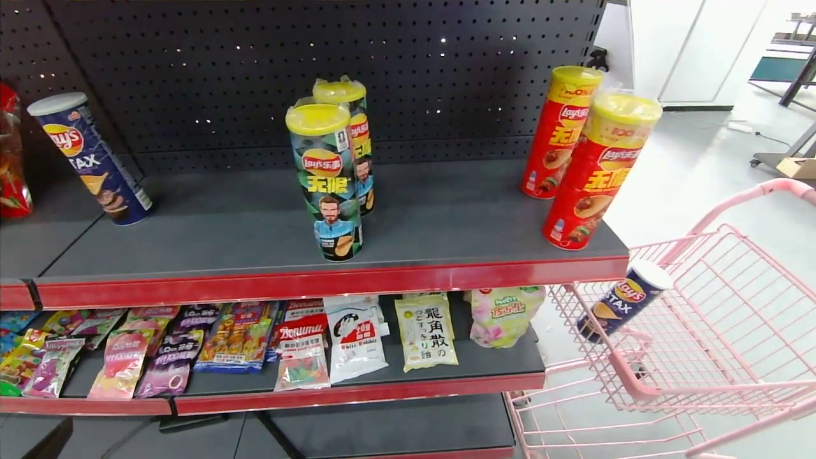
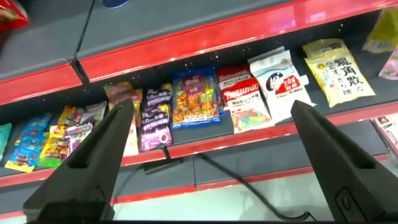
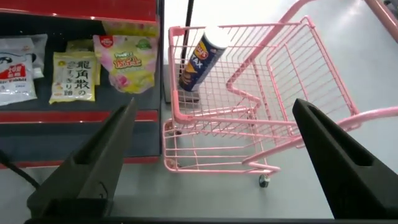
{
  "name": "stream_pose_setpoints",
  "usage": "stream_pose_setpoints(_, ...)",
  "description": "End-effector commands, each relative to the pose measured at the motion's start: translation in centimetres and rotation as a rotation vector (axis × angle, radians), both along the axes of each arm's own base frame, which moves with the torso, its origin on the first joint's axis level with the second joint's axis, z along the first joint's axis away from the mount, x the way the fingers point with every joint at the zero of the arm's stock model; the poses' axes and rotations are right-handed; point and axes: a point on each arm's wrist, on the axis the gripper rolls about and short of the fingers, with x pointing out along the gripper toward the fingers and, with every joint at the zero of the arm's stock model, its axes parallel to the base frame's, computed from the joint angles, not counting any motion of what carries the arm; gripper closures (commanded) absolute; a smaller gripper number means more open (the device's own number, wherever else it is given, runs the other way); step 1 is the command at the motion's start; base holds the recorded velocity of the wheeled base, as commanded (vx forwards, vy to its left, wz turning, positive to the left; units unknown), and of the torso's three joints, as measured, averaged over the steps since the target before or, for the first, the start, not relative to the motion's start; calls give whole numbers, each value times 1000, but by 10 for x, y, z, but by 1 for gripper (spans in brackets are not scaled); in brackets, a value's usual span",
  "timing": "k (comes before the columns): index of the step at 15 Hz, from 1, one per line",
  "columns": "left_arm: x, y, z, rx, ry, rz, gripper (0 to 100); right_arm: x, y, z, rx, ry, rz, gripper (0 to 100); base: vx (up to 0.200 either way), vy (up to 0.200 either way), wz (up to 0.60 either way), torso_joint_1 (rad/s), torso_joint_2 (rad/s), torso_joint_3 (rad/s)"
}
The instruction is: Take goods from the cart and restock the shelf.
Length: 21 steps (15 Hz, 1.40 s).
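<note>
- Dark blue chip canister (image 1: 623, 301) (image 3: 200, 59) with a white lid lies tilted in the pink cart (image 1: 739, 203) (image 3: 236, 127); it leans lid-up in the basket corner nearest the shelf end, with wire walls on two sides of it
- Cart stands just beside the right end of the shelf unit; its handle is on the side away from the shelf
- Upper shelf (image 1: 446, 217) carries a matching blue canister (image 1: 89, 159) towards the left, upright, with a red bag (image 1: 9, 159) further left
- Two green canisters (image 1: 325, 182) with yellow lids stand near the middle, one behind the other and touching; well apart from the blue one
- Two red canisters (image 1: 599, 169) with yellow lids stand at the right end, close together; the front one sits near the shelf's corner
- Lower shelf (image 1: 497, 363) holds flat candy packets in a row; a white bag (image 1: 354, 338), a yellow packet (image 1: 426, 331) and a pink-green pouch (image 1: 507, 315) lie at its right
- Left gripper (image 2: 212, 107) hangs before the lower shelf, over the candy packets; jaws spread wide, holding nothing
- Right gripper (image 3: 214, 106) hangs over the floor, with the cart and the lower shelf's right end beyond it; jaws spread wide, holding nothing; well apart from the canister
</note>
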Motion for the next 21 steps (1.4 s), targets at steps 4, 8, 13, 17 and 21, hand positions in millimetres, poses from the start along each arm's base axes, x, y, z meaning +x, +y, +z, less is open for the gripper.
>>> stream_pose_setpoints(4, -2, 0, 0, 3, -9, -1, 0, 0, 0, -1, -1, 6, 0, 0, 0, 0, -600, 2, 8, 2)
stream_pose_setpoints(8, -11, -3, 1, -5, -67, -102, 0, 0, 0, -1, 0, 4, 0, 0, 0, 0, -450, -1, 1, -1)
stream_pose_setpoints(13, -14, -4, 1, -11, -87, -133, 0, 3, 0, -1, -1, 15, -1, 0, 0, 0, 0, 0, 0, 0)
stream_pose_setpoints(17, -17, -4, 1, -9, -100, -133, 0, 2, 0, -5, -5, 24, -18, 0, 0, 0, 0, -94, 243, 151)
stream_pose_setpoints(21, -21, -5, -2, -6, -122, -133, 0, 2, 0, -6, -5, 27, -16, 0, 0, 0, 0, -157, 422, 267)
